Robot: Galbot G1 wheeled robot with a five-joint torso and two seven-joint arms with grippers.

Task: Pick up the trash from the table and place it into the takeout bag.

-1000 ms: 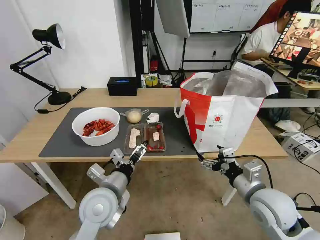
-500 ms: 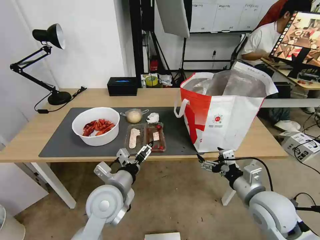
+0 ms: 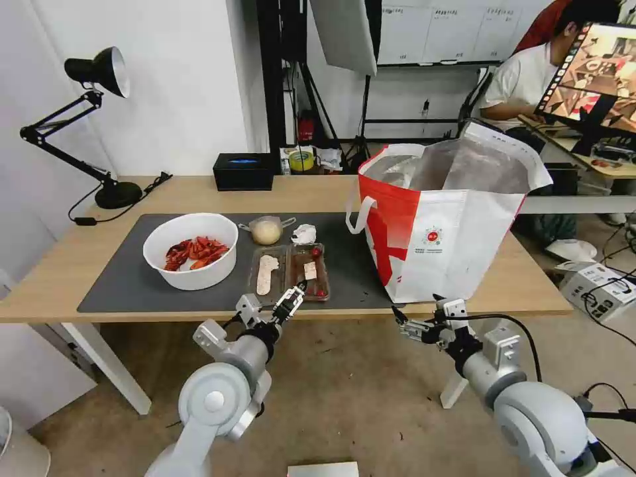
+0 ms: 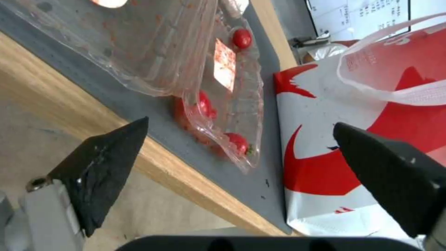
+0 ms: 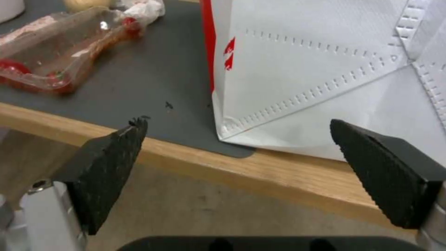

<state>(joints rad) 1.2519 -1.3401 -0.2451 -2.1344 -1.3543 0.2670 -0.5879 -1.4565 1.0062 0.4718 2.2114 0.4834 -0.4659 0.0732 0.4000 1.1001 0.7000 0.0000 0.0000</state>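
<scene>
Where wedge-tipped left tool (image 3: 293,296) gapes — crinkly clear hinged tray (image 3: 291,272).

The inside of the takeout bag (image 3: 457,218) is screened by its own near wall in the head view, so whatever lies at its bottom cannot be made out. The print under its small round logo (image 3: 432,236) is too small to be read. In the left wrist view the clear tray (image 4: 186,66) is cut off by the picture's edge, and the label inside it (image 4: 225,64) is blurred. What seem to be red food scraps (image 4: 235,141) are pressed into its corner. In the right wrist view the crumpled tissue (image 5: 141,7) is clipped at the edge.
</scene>
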